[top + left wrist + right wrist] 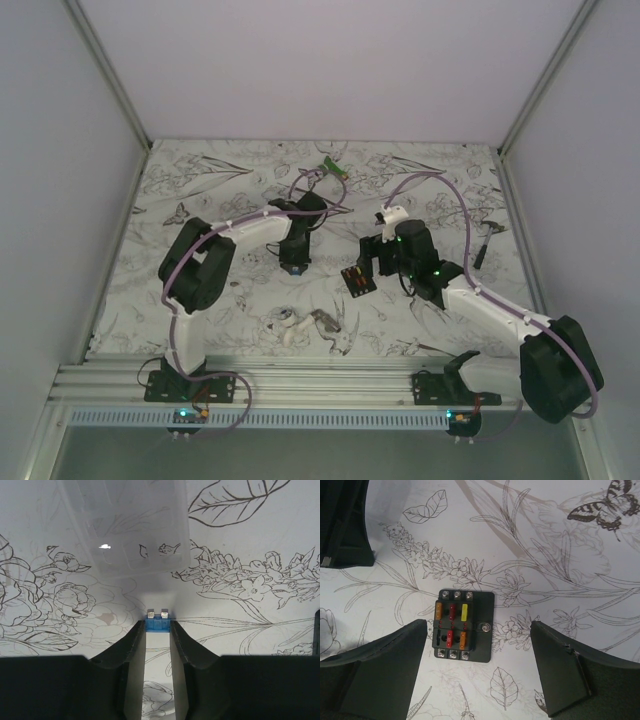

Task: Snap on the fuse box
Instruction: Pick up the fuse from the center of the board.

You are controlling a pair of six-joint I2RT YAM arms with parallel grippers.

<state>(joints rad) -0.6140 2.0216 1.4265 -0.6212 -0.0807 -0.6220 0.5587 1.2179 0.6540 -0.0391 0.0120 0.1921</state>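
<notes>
Plainly, the fuse box (pixel 465 627) lies loose on the surface (pixel 560 555) beneath the wide-apart right fingers (pixel 395 665), so pressing could skid it, while the blue fuse (pixel 157 624), clamped by the left fingers (pixel 125 660) at their tips, could twist free.

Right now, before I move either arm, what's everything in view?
fuse box: one, black, on cloth beneath right end effector
seated fuses: five, two orange, two red, one yellow, in fuse box
blue fuse: one, blue, pinched in left end effector
clear cover: one, transparent, on cloth ahead of left end effector
green object: one, green, far middle
small parts: clump, white and grey, near middle
tool: one, dark, far right
left end effector: one, black, shut on blue fuse
right end effector: one, black, open
</notes>
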